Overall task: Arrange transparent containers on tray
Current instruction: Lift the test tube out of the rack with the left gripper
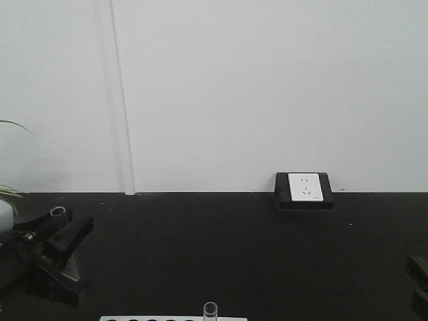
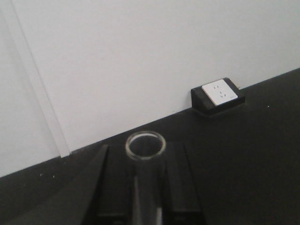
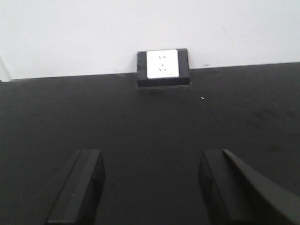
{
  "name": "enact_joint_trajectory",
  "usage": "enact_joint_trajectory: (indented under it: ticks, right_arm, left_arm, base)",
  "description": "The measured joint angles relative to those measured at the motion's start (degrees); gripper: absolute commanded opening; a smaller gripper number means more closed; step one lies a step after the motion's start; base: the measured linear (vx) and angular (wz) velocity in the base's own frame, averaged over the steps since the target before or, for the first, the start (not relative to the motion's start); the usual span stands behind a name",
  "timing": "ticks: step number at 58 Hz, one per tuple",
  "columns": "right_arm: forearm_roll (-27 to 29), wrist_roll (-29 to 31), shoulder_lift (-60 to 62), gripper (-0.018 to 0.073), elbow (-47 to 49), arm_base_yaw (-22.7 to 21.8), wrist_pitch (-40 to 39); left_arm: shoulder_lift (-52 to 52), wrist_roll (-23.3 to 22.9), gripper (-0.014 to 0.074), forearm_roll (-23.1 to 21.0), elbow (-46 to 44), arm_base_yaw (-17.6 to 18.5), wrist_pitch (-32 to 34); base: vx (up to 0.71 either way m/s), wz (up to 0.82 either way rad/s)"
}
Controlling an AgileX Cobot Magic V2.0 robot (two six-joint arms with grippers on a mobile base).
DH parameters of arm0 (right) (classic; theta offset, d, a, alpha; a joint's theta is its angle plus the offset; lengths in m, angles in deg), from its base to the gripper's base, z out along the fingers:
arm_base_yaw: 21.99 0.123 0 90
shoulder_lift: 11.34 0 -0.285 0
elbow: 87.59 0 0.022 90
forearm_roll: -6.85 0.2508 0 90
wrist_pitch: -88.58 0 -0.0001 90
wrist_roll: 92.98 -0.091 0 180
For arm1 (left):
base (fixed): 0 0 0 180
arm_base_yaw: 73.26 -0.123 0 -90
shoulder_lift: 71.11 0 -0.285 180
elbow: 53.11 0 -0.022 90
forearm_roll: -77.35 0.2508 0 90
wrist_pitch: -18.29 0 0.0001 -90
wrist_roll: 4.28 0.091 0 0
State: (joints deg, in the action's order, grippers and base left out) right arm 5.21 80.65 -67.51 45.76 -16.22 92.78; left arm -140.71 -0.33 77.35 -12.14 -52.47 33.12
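- Left hand (image 2: 146,190): closed on one test tube (image 2: 146,146), with the fingers (image 2: 180,183) set against either side of the glass. The open rim points up.
- Same tube, front view: far left, above the black table (image 1: 221,254) (only its rim shows clearly).
- Second test tube (image 1: 210,311): upright at the bottom edge, in a white rack (image 1: 107,319) with dark round holes.
- Right hand (image 3: 152,187): fingers spread wide, nothing between them, over bare table.
- Wall socket (image 3: 162,64): black housing, white face, at the table's back edge.
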Motion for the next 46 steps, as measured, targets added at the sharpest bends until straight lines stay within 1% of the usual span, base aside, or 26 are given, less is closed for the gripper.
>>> enact_joint_trajectory:
  ticks: [3,7,14,18,24,39,46]
  right_arm:
    - [-0.34,0.04,0.0,0.0501,0.0,2.29,-0.8]
    - [-1.79,0.28,-0.58,0.0501,0.0,6.79,-1.9]
    - [-5.05,0.49,-3.13,0.0501,0.0,15.25,-2.5]
    - [-5.57,0.59,-4.91,0.0501,0.0,19.06,-2.87]
    - [-5.75,0.66,-7.92,0.0503,0.0,23.43,-4.2]
    - [-5.88,0.66,-11.92,0.0503,0.0,32.19,-7.46]
    - [-6.06,0.66,-14.24,0.0504,0.0,35.56,-9.61]
  left_arm:
    - [0.0,0.12,-0.0008,0.0,-1.21,-0.45,-3.64]
    - [0.0,0.2,-0.0008,0.0,-2.22,-1.27,-7.89]
    - [0.0,0.27,-0.0008,0.0,-2.35,-2.31,-11.52]
    - [0.0,0.26,-0.0008,0.0,-2.35,-2.5,-12.31]
    - [0.0,0.26,-0.0008,0.0,-2.35,-2.62,-12.41]
    - [0.0,0.26,-0.0008,0.0,-2.35,-2.62,-12.41]
    - [0.0,0.32,-0.0008,0.0,-2.35,-2.62,-12.41]
  base:
    - [0.0,0.0]
    - [0.0,0.0]
    - [0.0,0.0]
    - [0.0,0.0]
    - [0.0,0.0]
    - [0.0,0.0]
    - [0.0,0.0]
